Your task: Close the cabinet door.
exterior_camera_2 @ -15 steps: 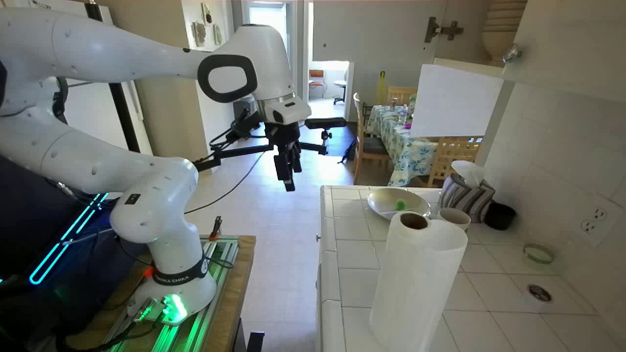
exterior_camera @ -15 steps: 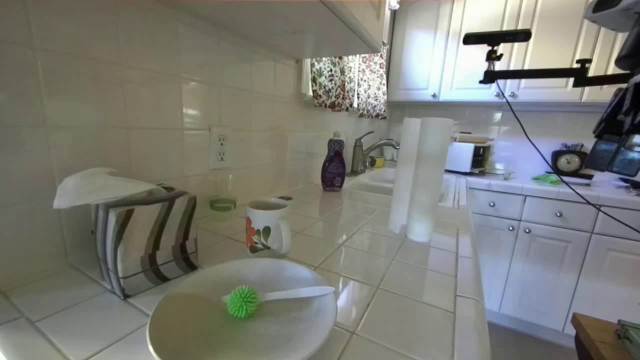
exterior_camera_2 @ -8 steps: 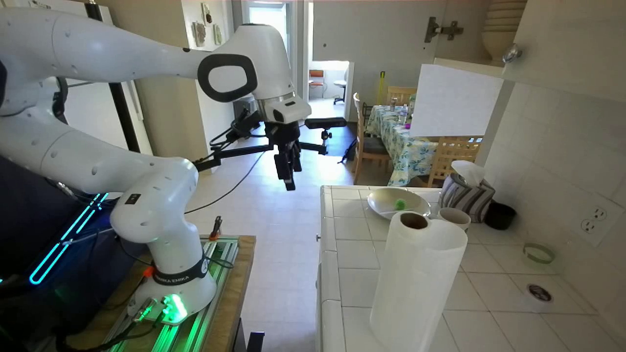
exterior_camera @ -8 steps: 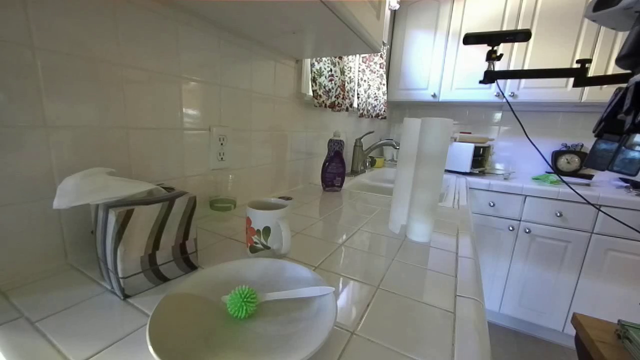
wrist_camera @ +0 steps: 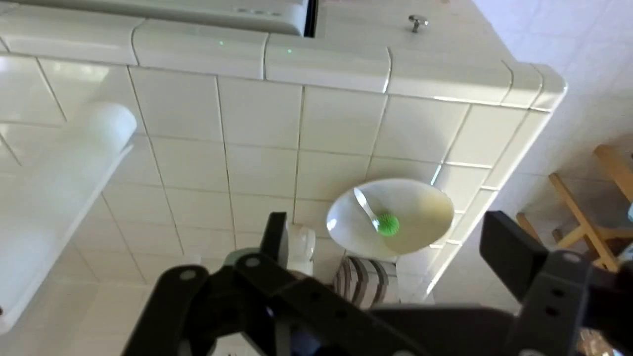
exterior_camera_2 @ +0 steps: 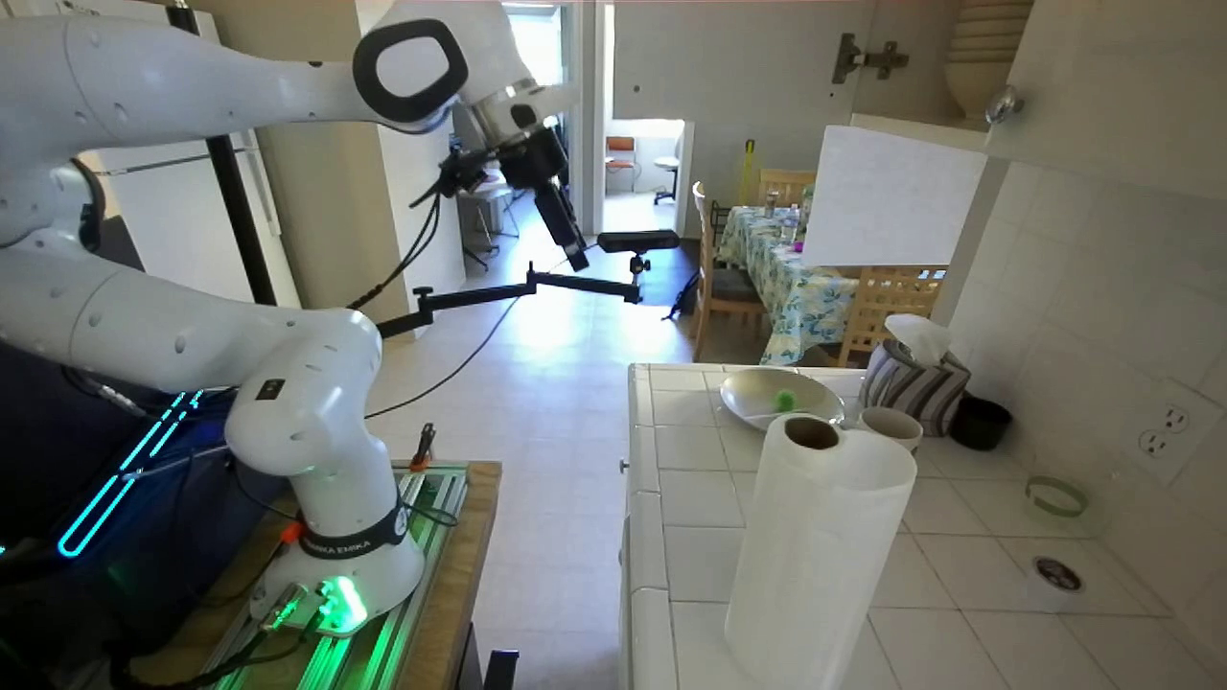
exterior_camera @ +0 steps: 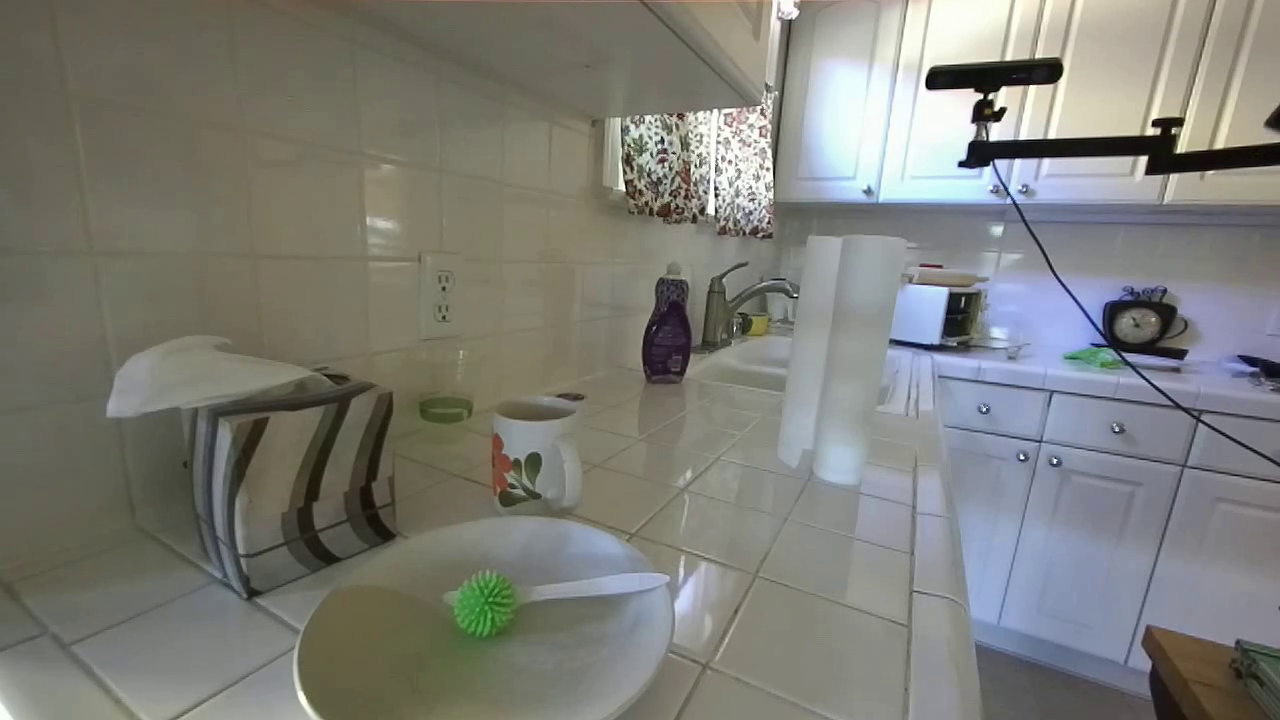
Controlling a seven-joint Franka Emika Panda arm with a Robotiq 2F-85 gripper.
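The cabinet door (exterior_camera_2: 738, 57) is a grey-white panel standing open at the top of an exterior view. Its metal hinge (exterior_camera_2: 868, 59) and several stacked bowls (exterior_camera_2: 987, 48) inside the cabinet show. My gripper (exterior_camera_2: 577, 257) hangs in the air, tilted down and to the right, left of and below the door in that view, not seen touching it. In the wrist view my gripper (wrist_camera: 385, 217) has its two black fingers wide apart with nothing held between them. The open door is not seen in the wrist view.
A tiled counter (exterior_camera_2: 685, 498) holds a paper towel roll (exterior_camera_2: 815, 565), a bowl (exterior_camera: 400, 640) with a green brush (exterior_camera: 487, 604), a mug (exterior_camera: 530, 455) and a tissue box (exterior_camera: 300, 480). A black camera arm (exterior_camera_2: 585, 283) stands below the gripper. A neighbouring cabinet door (exterior_camera_2: 1122, 96) is at upper right.
Between half a second ago and now, my gripper has risen and tilted, its tips turning toward the right in an exterior view. The door looks the same.
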